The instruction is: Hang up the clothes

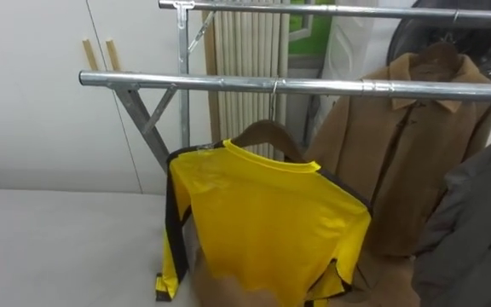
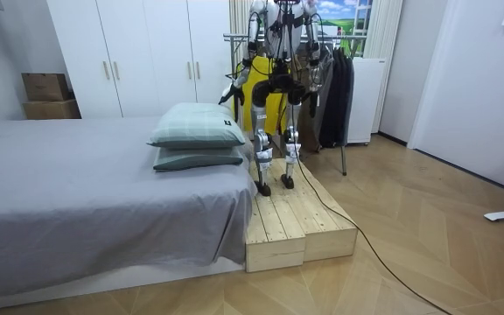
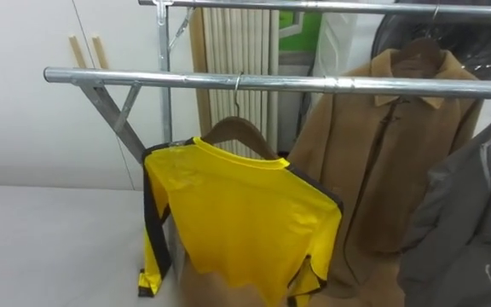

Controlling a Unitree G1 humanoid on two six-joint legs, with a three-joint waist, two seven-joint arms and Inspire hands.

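Bedroom, steel rail (image 1: 228,83): yellow shirt (image 1: 262,222) on wooden hanger (image 1: 267,132), hook over rail, beside brown coat (image 1: 416,145). Robot on wooden platform (image 2: 300,223) by bed (image 2: 86,192); left hand (image 2: 228,94) lowered, open and empty.

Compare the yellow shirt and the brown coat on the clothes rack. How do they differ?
The yellow shirt is bright yellow with dark trim, while the brown coat is plain tan. The shirt hangs from the front rail, and the coat hangs from the rear rail behind it. The shirt sits tilted, sloping down to the right, while the coat's shoulders look level. Both are already hung up.
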